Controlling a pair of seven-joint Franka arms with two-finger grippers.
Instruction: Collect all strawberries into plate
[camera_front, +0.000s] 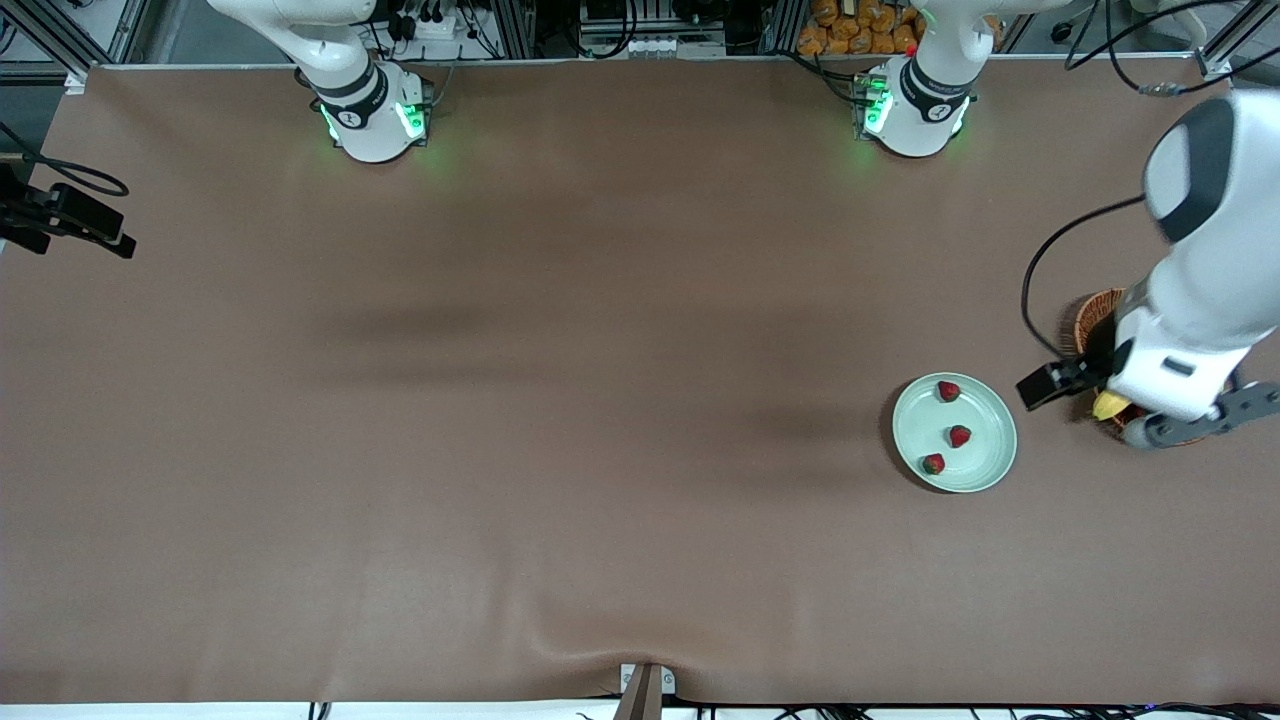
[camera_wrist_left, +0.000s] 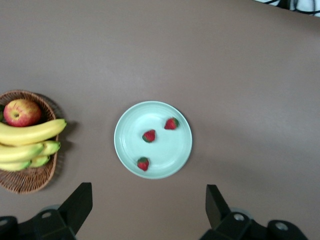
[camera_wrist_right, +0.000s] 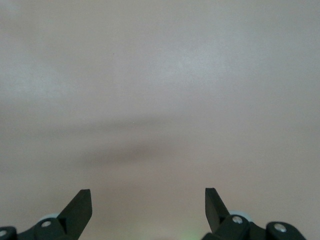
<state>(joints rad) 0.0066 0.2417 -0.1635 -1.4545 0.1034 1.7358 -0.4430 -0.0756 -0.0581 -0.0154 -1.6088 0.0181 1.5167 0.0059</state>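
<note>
Three strawberries lie in the pale mint-green plate (camera_front: 985, 470): one (camera_front: 948, 391) by the rim toward the robots, one (camera_front: 960, 436) at the middle, one (camera_front: 933, 464) nearest the front camera. The left wrist view shows the same plate (camera_wrist_left: 172, 152) with the berries (camera_wrist_left: 171, 123), (camera_wrist_left: 149, 136), (camera_wrist_left: 143, 163) on it. My left gripper (camera_wrist_left: 149, 192) is open and holds nothing. It hangs high, and its hand (camera_front: 1165, 395) is over the wicker basket beside the plate. My right gripper (camera_wrist_right: 148, 192) is open over bare table, and its arm waits.
A brown wicker basket (camera_front: 1092, 318) sits at the left arm's end of the table, beside the plate and mostly hidden under the left hand. In the basket (camera_wrist_left: 27, 182) lie a red-yellow apple (camera_wrist_left: 21, 112) and bananas (camera_wrist_left: 31, 133). The black right gripper hangs at the right arm's end.
</note>
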